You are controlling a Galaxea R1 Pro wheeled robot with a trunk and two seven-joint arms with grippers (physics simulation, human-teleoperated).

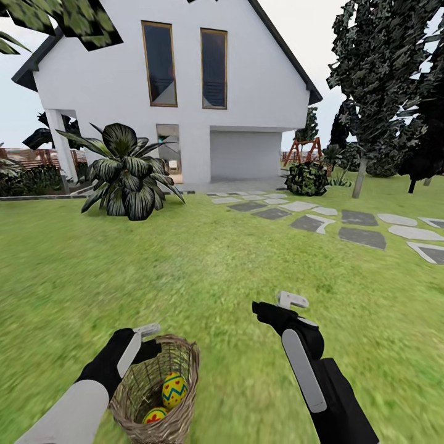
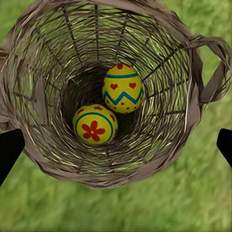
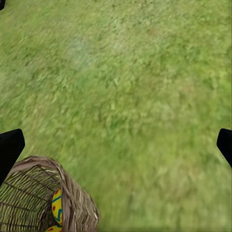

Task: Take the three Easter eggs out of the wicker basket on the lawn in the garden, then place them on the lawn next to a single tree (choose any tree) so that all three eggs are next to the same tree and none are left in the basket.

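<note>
- Wicker basket [image 1: 161, 394] stands on the lawn [image 1: 203, 271] directly in front of the robot, handle loop to one side. The head view suggests a slight tilt; cannot confirm.
- Two Easter eggs visible at the basket bottom: zigzag egg [image 2: 123, 87] standing on end, flower egg [image 2: 94, 124] just beside it, apparently touching. A third egg is not seen in the basket.
- Left gripper [image 1: 145, 334] hovers at the basket's rim, looking straight down into it; fingertips spread wide at the frame edges of the left wrist view, holding nothing.
- Right gripper [image 1: 290, 303] hangs over bare grass just beside the basket, jaws spread wide, empty.
- Candidate tree [image 1: 364, 111] with a grey trunk stands well away, past the stepping stones [image 1: 345, 219].
- Judgement: next step is a left-arm descent for one egg.
- Risks:
  - The basket is deep and narrow, so wide-open fingers may catch the wicker wall and tip it.
  - The eggs sit together; closing on one may nudge the other or pinch both.
  - The smooth, rounded shell could squirt out of an off-centre grip.
  - The long carry to the tree could loosen a weak hold.
</note>
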